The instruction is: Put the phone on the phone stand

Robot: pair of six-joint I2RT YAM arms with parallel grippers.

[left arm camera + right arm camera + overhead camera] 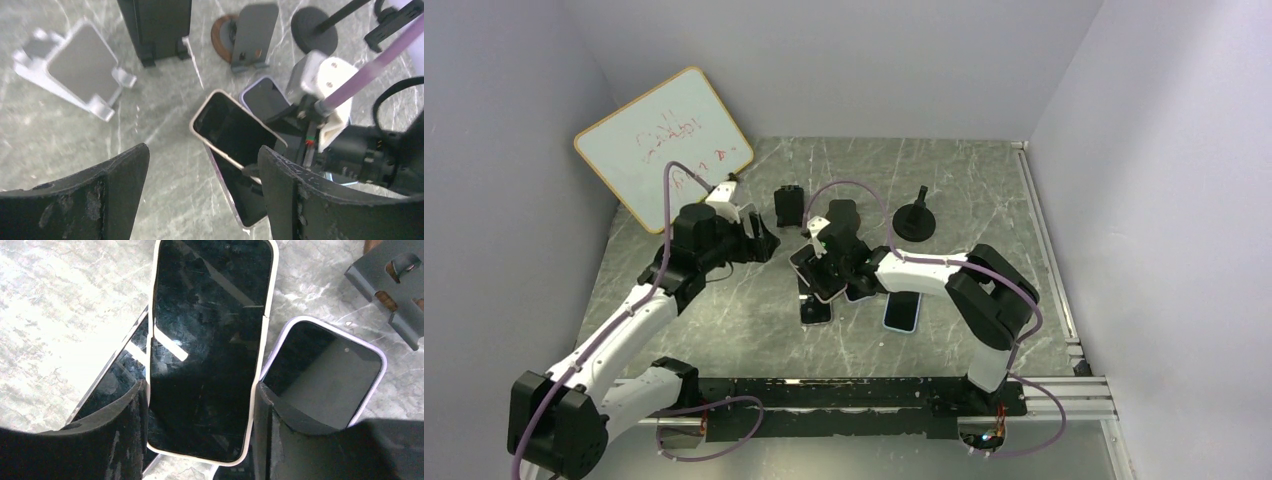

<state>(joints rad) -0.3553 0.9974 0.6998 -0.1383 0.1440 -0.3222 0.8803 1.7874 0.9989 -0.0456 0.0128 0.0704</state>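
My right gripper (832, 268) is shut on a cream-cased phone (210, 340); its fingers (125, 425) press the phone's two long edges. The phone is lifted and tilted over other phones; it also shows in the left wrist view (230, 130). A purple-cased phone (325, 375) lies beside it on the right, and another phone (112, 385) lies partly under it on the left. My left gripper (759, 240) is open and empty (200, 172), hovering just left of the held phone. A black phone stand (788, 205) stands behind, also seen in the left wrist view (157, 27).
A silver stand (82, 62), a grey stand with a brown disc (252, 32) and a round-based post stand (914, 222) sit on the marble table. A blue-cased phone (902, 312) and a dark phone (816, 310) lie nearer the front. A whiteboard (664, 140) leans at back left.
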